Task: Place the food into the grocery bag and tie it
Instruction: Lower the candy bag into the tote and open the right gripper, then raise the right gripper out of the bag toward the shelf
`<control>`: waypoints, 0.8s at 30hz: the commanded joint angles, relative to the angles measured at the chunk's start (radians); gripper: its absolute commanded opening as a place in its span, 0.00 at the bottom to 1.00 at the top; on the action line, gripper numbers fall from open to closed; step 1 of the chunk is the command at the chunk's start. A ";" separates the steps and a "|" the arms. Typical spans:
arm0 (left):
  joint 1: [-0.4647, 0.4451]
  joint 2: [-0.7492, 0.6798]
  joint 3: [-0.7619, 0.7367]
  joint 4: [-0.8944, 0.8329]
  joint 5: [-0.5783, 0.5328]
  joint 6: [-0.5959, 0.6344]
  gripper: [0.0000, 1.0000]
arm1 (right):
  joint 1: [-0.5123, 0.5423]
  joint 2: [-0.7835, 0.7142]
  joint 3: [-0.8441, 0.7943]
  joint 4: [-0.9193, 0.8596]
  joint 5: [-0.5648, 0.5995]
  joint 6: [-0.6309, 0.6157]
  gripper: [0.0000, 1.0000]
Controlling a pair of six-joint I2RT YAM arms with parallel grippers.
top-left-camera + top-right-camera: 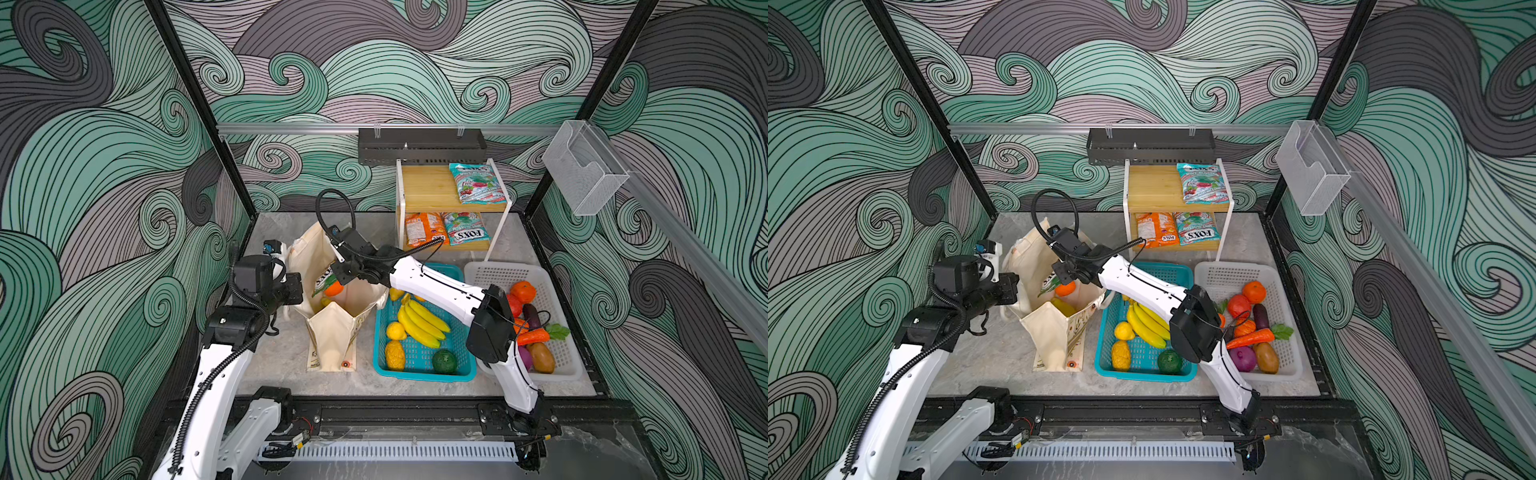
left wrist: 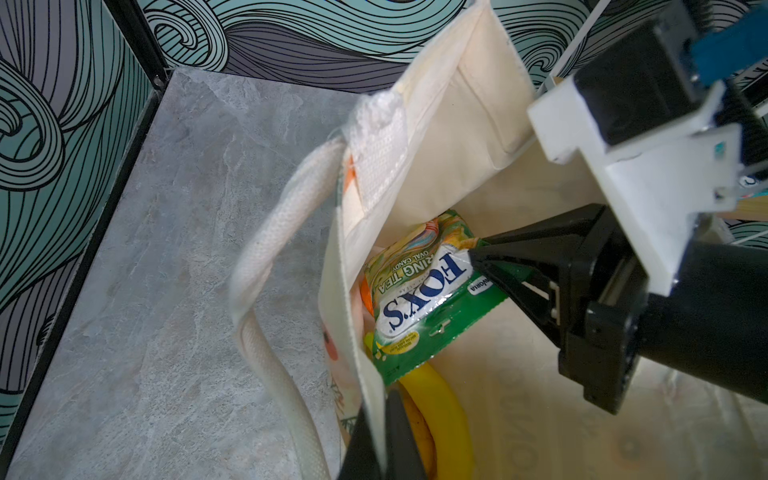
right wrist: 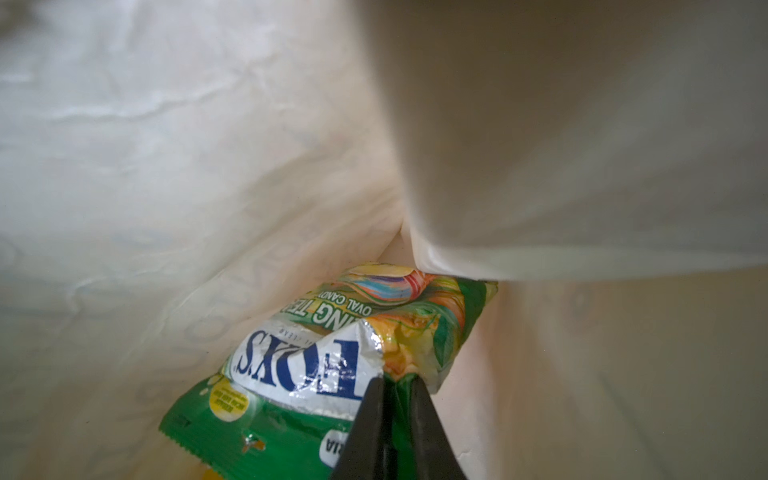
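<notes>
Cream canvas, the grocery bag (image 1: 332,332) stands open on the table (image 1: 274,357) just beside a teal basket (image 1: 424,376); the left tool (image 2: 380,409) is clamped tight on its rim — the right tool (image 3: 395,381) reaches inside, jaws only narrowly apart, pinching the edge of a green FOX'S packet (image 3: 307,370) that lies inside the bag, over a yellow banana (image 2: 444,399) and next to an orange (image 1: 334,289)

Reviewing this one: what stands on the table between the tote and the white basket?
The teal basket, with bananas in it, stands between the tote and the white basket. Both top views show it.
</notes>
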 commanded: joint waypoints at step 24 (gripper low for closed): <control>0.013 -0.018 -0.007 0.022 0.021 -0.007 0.00 | 0.012 -0.578 -0.520 0.293 0.031 0.113 1.00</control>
